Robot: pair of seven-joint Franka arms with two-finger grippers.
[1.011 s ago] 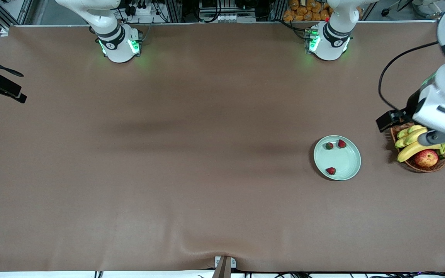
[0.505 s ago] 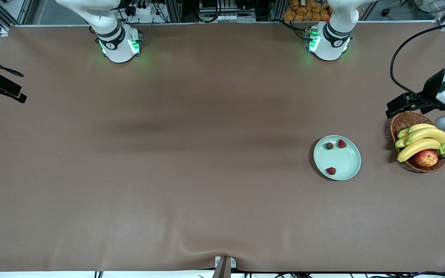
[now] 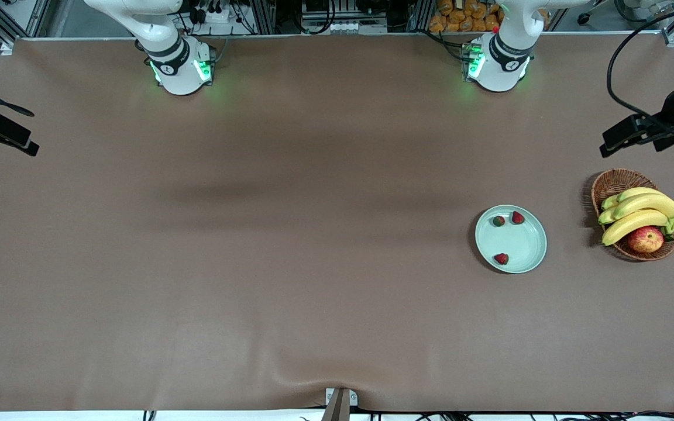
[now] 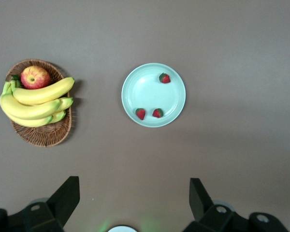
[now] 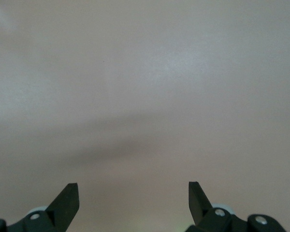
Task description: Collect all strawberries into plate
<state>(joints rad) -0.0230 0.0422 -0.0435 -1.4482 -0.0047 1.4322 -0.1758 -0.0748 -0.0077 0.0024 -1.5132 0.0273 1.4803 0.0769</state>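
The pale green plate (image 3: 522,244) (image 4: 152,94) lies toward the left arm's end of the table. Three strawberries rest on it: two side by side (image 3: 498,221) (image 3: 517,218) and one nearer the front camera (image 3: 501,258). The left wrist view shows the same berries (image 4: 164,78) (image 4: 140,113) (image 4: 157,113). My left gripper (image 4: 133,193) hangs open and empty, high above the table, with plate and basket both below it. My right gripper (image 5: 133,194) is open and empty over bare table at the right arm's end.
A brown wicker basket (image 3: 615,178) (image 4: 43,137) with bananas (image 3: 635,213) and a red-yellow apple (image 3: 645,239) stands beside the plate, closer to the table's end. The left arm's wrist (image 3: 673,114) juts in over the table edge there.
The left arm has lifted off the basket and drawn back toward the table's edge, leaving the bananas and apple fully uncovered. The strawberries, plate and right arm have not moved.
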